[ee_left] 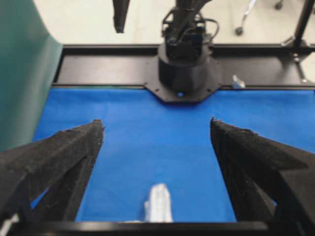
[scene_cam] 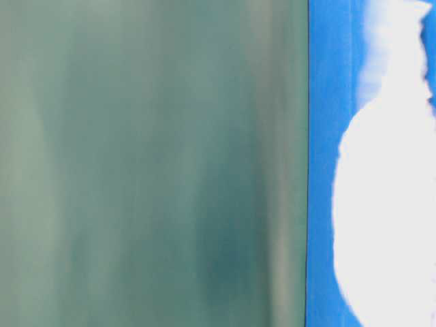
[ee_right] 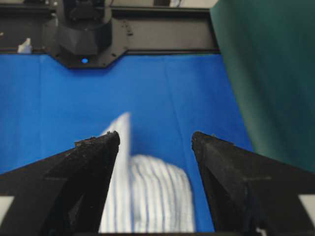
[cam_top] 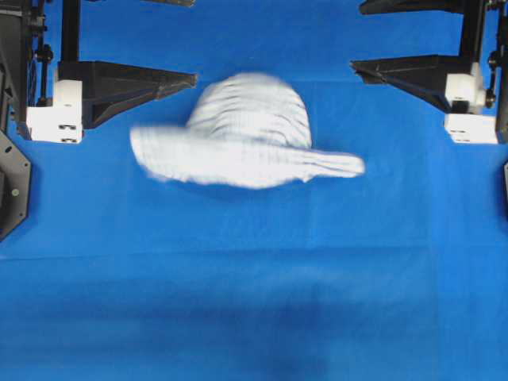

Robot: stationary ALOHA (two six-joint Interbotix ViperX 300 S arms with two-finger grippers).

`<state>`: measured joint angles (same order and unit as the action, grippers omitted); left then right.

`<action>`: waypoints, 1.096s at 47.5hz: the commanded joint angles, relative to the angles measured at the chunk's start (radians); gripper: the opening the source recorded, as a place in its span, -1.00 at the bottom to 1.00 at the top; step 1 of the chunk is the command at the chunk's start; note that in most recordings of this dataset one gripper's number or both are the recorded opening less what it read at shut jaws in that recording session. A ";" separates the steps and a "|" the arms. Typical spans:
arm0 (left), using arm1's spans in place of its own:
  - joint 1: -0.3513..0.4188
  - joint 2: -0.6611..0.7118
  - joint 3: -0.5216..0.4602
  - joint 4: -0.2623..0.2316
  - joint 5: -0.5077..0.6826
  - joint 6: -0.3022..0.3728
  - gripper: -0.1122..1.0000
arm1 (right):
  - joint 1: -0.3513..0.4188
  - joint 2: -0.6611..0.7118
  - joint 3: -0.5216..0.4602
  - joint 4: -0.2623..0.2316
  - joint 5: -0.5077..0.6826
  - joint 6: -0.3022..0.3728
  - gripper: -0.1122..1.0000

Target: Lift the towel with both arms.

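Observation:
The towel [cam_top: 246, 135], white with thin stripes, shows motion-blurred between the two arms over the blue table cover [cam_top: 254, 286]. No finger touches it. My left gripper [cam_top: 194, 40] stands open at the upper left, its lower fingertip just left of the towel. At the upper right my right gripper [cam_top: 357, 38] is open too, clear of the cloth. In the left wrist view only a white tip of the towel [ee_left: 158, 204] shows below the open gripper [ee_left: 156, 123]. The right wrist view has the towel [ee_right: 152, 196] blurred beneath the open gripper [ee_right: 155, 135]. The table-level view shows the towel [scene_cam: 381, 204] as a white blur.
A green curtain [scene_cam: 150, 163] fills the left of the table-level view and edges both wrist views. The opposite arm's black base [ee_left: 182, 69] sits at the cover's far edge, as does the other base [ee_right: 83, 34]. A black frame rail [ee_left: 256, 64] borders the table.

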<state>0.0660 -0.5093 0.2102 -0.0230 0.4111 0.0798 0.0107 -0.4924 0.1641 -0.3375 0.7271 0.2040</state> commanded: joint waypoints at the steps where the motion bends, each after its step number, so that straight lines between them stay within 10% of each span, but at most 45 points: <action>1: 0.003 -0.003 -0.018 0.002 -0.011 0.002 0.88 | 0.000 -0.006 -0.026 -0.003 -0.005 0.000 0.36; 52: -0.002 0.138 0.623 -0.003 -0.459 -0.009 0.88 | 0.000 0.173 0.500 0.003 -0.344 0.221 0.35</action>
<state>0.0644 -0.3927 0.8222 -0.0230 -0.0046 0.0721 0.0107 -0.3313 0.6642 -0.3359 0.4050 0.4218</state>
